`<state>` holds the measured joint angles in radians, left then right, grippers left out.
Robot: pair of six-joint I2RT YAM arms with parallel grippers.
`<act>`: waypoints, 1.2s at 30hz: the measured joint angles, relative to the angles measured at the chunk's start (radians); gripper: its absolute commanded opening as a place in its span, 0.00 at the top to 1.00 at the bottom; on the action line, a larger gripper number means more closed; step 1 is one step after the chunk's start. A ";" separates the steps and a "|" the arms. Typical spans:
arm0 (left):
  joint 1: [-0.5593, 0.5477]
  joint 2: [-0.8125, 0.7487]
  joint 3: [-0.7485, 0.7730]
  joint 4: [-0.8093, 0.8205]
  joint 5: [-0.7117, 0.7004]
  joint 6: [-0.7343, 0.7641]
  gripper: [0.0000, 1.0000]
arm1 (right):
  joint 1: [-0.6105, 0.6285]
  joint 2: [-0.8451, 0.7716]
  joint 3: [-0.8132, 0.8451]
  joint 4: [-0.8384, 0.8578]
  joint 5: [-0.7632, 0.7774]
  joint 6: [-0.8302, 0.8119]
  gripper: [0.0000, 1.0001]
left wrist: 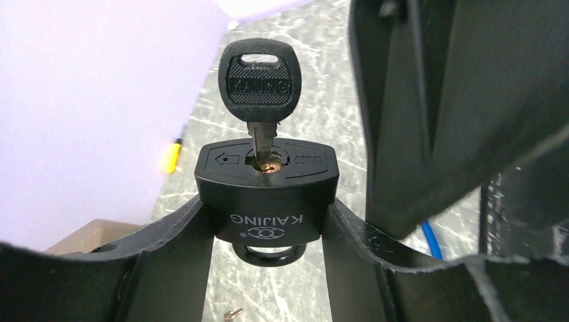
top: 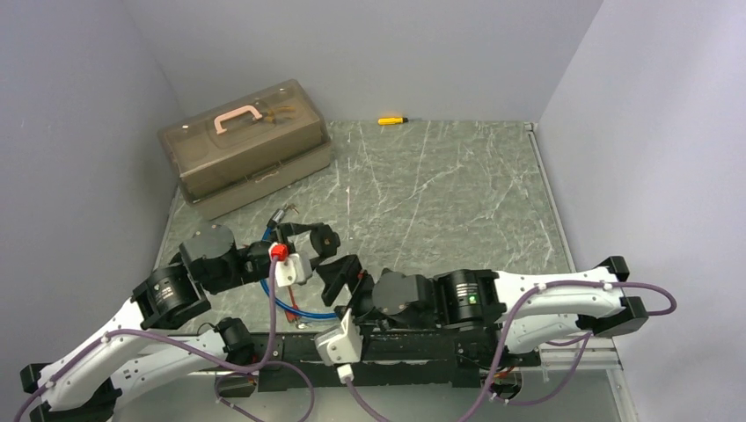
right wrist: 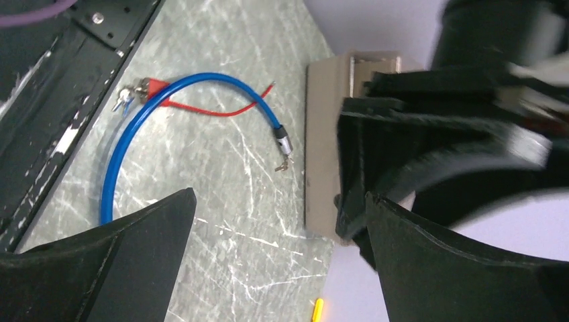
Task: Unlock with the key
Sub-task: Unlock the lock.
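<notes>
so the left gripper (left wrist: 266, 209) is pinching the black padlock (left wrist: 266, 191) by its sides, held up off the bench (top: 457, 193) towards the near left part; the key (left wrist: 259, 80) is stuck in the keyhole, black head standing straight up; right gripper (right wrist: 278, 198) is just beside it, fingers spread wide with nothing between them, not touching the key; blue cable (right wrist: 134, 127) lies curved on the bench by the near edge with some small keys (right wrist: 124, 99) at one end; brown toolbox (top: 246, 145) sits in the far left corner, yellow screwdriver (top: 391, 120) along the far edge
</notes>
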<state>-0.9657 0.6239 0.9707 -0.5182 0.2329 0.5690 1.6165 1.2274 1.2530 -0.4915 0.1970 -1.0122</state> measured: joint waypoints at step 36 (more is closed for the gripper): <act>0.062 0.026 0.113 0.129 -0.039 -0.138 1.00 | -0.315 -0.136 -0.003 0.501 -0.004 0.968 0.06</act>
<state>-0.9035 0.6502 1.0832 -0.3893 0.1940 0.4309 1.3014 1.0912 1.2495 0.0093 0.1932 -0.0441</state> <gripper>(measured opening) 0.573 0.940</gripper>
